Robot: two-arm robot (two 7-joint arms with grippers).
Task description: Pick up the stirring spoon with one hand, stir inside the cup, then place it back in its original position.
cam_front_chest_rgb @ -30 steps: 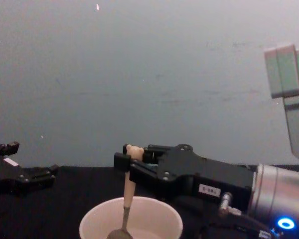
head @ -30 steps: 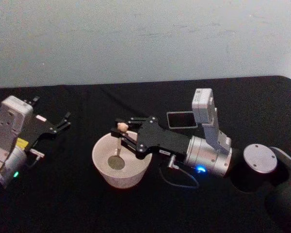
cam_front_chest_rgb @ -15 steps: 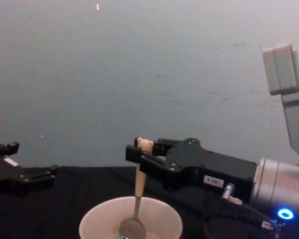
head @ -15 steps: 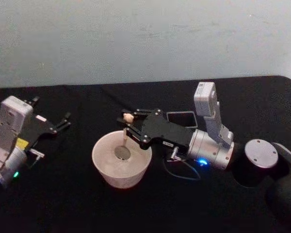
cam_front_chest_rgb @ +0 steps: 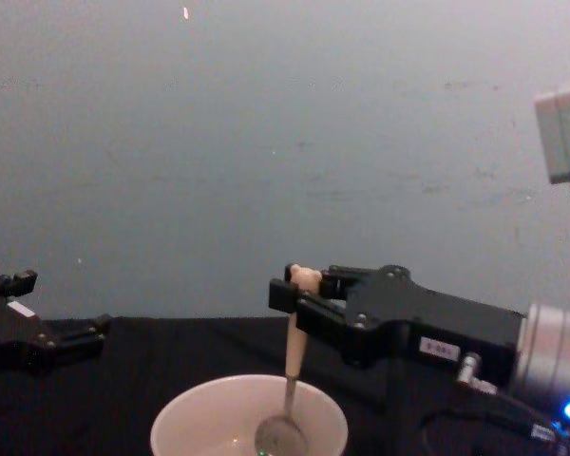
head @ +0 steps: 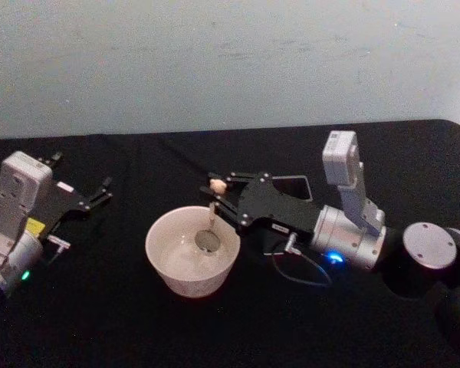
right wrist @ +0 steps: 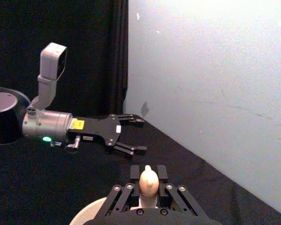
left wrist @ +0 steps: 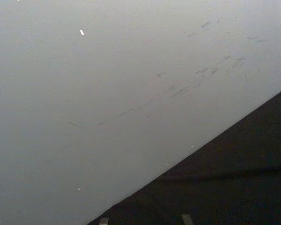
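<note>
Stirring spoon is pinched between the two fingers of my right gripper, which are closed on the top of the cream handle just under the small bear head. In the right wrist view the head pokes up between the two black fingertips. From the chest camera it hangs nearly upright with a slight tilt, the handle tapering into a thin dark neck. Its small bowl sits down inside the cup, toward the cup's right side.

I cannot tell whether the bowl touches the cup's floor. From the head camera the neck is hard to pick out against the cup's pale inside. The chest view cuts off the cup's lower part.

The dark grey holder stands behind the right gripper, which covers most of it, so I see little more than its square rim. My left gripper is held idle above the black table well to the left of the cup, fingers spread apart.
</note>
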